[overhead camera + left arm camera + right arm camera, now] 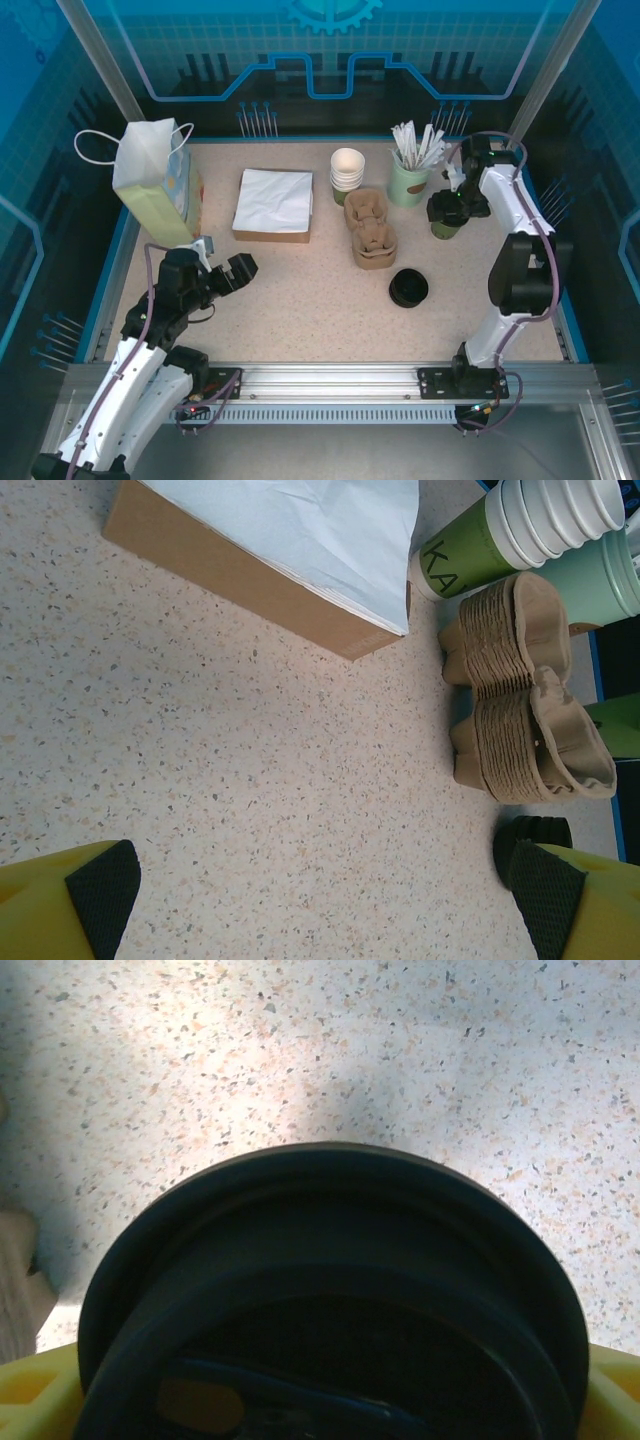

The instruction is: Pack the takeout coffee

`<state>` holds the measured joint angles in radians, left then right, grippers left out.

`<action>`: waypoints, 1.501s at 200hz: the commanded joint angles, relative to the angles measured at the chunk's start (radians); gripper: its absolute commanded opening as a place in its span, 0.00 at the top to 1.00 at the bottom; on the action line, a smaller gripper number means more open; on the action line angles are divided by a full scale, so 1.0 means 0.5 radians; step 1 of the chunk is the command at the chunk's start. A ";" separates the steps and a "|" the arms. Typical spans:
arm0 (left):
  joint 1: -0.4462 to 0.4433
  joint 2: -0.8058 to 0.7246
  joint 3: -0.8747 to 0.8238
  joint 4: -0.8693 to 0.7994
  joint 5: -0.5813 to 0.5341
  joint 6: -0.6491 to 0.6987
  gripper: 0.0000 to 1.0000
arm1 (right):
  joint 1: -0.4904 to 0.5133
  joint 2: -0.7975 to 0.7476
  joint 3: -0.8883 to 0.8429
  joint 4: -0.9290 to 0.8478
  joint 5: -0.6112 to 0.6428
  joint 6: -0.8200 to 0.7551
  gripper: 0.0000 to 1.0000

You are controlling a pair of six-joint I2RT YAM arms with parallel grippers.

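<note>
Though wide, end effector around lid

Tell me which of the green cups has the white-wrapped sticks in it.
The mint-green cup beside the brown carriers: paler than the olive-green stacked cups, with sticks poking out of its top.

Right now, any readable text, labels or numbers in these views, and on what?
"KA": dark letters on the olive-green side of the lowest cup in the stack of cups, seen from the left wrist; the word runs on out of sight behind the cup carrier.
Paper bag: coloured print on its side, too small to read.
No other text is legible.
</note>
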<state>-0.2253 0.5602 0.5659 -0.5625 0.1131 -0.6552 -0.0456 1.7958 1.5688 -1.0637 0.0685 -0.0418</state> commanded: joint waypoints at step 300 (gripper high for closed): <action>0.012 0.164 0.299 -0.246 -0.017 0.048 0.01 | -0.087 -1.500 -0.509 0.258 -0.835 0.321 0.00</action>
<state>-0.2253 0.6067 0.6609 -0.6323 0.1196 -0.6525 -0.0738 1.1332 1.3407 -0.9722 -0.1600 0.0570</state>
